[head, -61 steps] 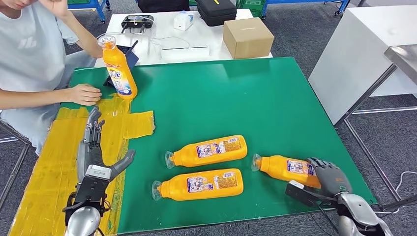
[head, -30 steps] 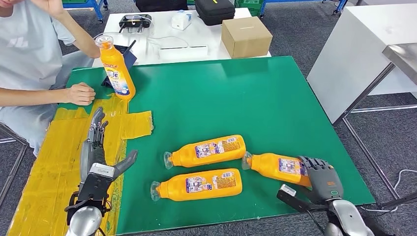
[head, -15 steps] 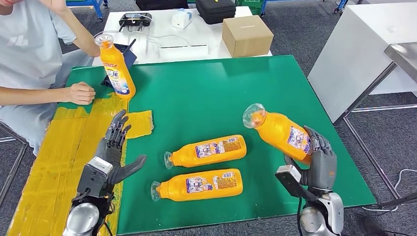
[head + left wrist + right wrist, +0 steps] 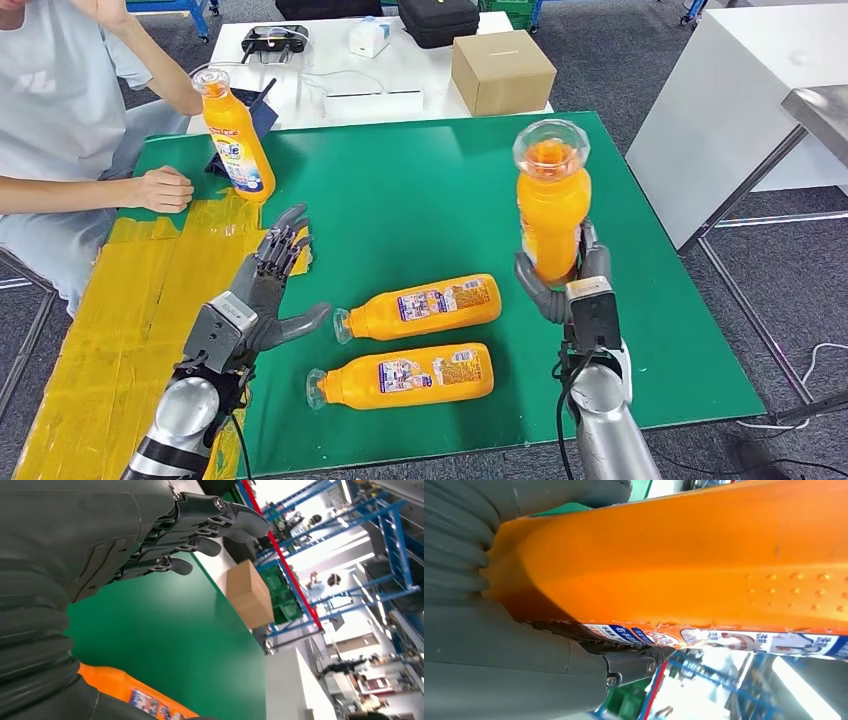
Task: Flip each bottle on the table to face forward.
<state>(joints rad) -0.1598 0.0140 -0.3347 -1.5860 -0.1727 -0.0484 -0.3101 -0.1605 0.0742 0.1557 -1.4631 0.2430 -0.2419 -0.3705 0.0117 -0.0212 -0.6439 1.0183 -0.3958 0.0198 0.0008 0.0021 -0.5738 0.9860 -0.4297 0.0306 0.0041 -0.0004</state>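
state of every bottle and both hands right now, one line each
held bottle: upright, off the mat, gripped low by the right hand
right hand: holds that bottle
left hand: holds nothing, fingers spread above the mat
upper lying bottle: on its side, cap toward the left hand
lower lying bottle: on its side
far bottle: standing upright, near the person
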